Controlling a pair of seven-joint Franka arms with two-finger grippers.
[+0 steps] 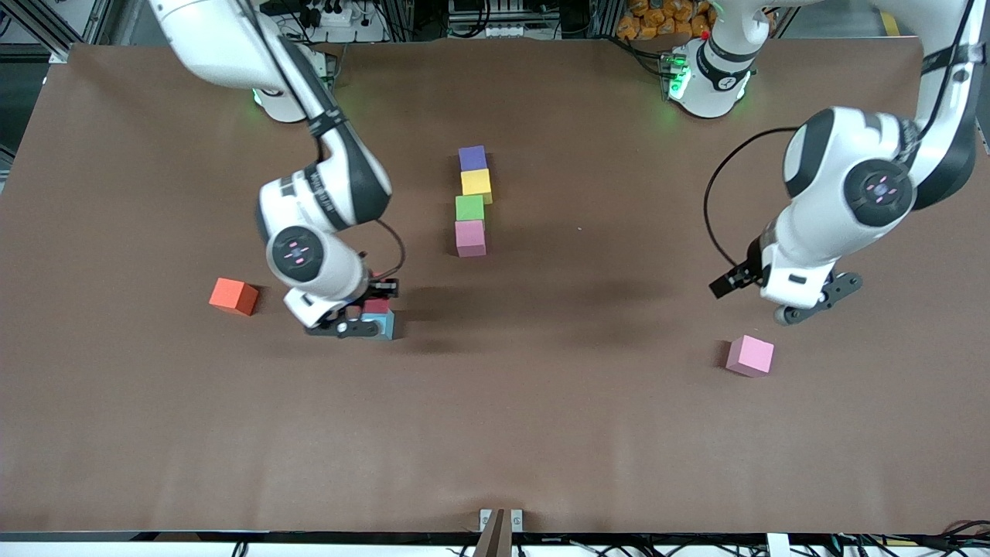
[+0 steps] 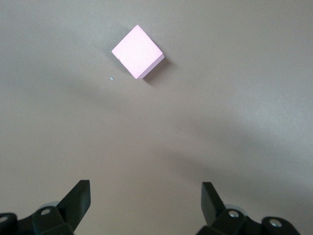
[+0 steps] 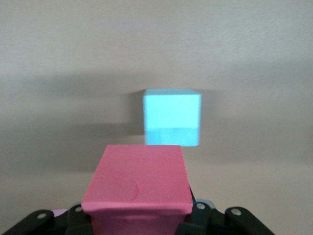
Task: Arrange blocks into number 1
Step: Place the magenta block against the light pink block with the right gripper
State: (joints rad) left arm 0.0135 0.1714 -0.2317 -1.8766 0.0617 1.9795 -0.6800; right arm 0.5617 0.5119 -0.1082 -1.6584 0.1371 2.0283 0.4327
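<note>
Four blocks lie in a line mid-table: purple (image 1: 472, 158), yellow (image 1: 476, 184), green (image 1: 469, 207) and pink (image 1: 470, 237), the pink one nearest the front camera. My right gripper (image 1: 363, 313) (image 3: 137, 215) is shut on a red block (image 1: 377, 306) (image 3: 137, 183), held well above the height of a light blue block (image 1: 385, 325) (image 3: 171, 122) that rests on the table. An orange block (image 1: 233, 295) lies toward the right arm's end. My left gripper (image 1: 818, 300) (image 2: 145, 196) hangs open and empty over bare table next to a second pink block (image 1: 750, 355) (image 2: 137, 52).
The brown table (image 1: 588, 433) stretches wide toward the front camera. The two arm bases (image 1: 708, 77) stand along its back edge, and a small metal bracket (image 1: 500, 520) sits at the front edge.
</note>
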